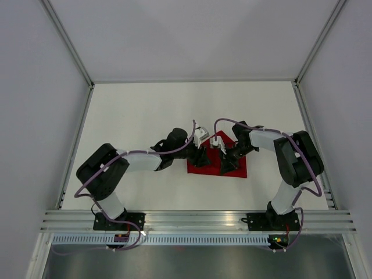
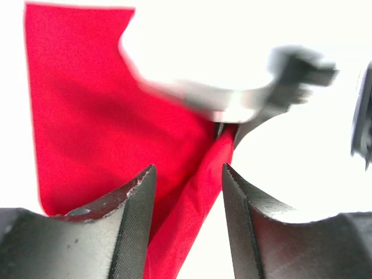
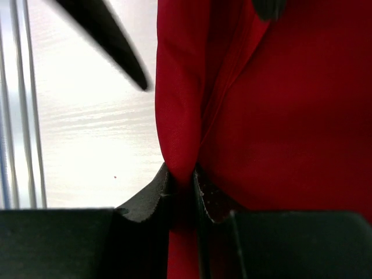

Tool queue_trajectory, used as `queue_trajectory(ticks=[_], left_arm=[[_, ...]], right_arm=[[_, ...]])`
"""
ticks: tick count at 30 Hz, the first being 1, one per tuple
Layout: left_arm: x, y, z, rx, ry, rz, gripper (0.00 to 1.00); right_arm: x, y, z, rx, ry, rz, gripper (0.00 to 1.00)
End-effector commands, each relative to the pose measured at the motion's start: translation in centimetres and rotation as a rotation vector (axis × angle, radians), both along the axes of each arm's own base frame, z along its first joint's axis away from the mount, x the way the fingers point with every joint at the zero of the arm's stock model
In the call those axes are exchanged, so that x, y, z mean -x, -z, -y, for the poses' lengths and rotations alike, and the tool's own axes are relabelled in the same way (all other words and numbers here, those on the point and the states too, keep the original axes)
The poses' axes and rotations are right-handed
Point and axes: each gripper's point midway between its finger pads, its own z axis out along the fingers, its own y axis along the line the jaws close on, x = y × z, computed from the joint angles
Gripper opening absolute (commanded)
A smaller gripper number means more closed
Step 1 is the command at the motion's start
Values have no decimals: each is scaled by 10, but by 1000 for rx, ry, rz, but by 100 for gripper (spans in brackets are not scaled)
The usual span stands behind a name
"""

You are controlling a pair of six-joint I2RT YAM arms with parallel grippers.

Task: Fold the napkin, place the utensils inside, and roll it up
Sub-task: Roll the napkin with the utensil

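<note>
The red napkin (image 1: 232, 167) lies folded on the white table, between the two grippers. My right gripper (image 1: 228, 158) is shut on a raised fold of the napkin (image 3: 177, 128), pinched at the fingertips (image 3: 200, 192). My left gripper (image 1: 202, 156) is open; a rolled edge of the napkin (image 2: 197, 192) runs between its fingers (image 2: 136, 209) without being clamped. The rest of the napkin (image 2: 99, 116) lies flat beyond them. The right gripper shows blurred in the left wrist view (image 2: 232, 99). The knife is hidden in every view.
The white table (image 1: 145, 116) is walled by grey panels at the left, right and back. Aluminium rails (image 1: 197, 219) run along the near edge and also show in the right wrist view (image 3: 17, 116). The left gripper's dark finger (image 3: 110, 35) crosses that view's top left.
</note>
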Motion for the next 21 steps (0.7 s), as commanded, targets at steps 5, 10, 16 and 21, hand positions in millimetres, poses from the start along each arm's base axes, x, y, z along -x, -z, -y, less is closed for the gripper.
queue_trajectory(ticks=[5, 10, 16, 21], left_arm=[[-19, -69, -8, 107, -115, 452, 64], [5, -51, 2, -57, -30, 655, 67], [26, -29, 15, -168, 67, 811, 71], [43, -6, 29, -250, 183, 880, 78]], right_arm=[[22, 29, 23, 116, -63, -216, 4], [17, 34, 24, 138, -62, -292, 4], [12, 39, 24, 148, -49, -338, 4], [11, 43, 27, 161, -41, -364, 4]])
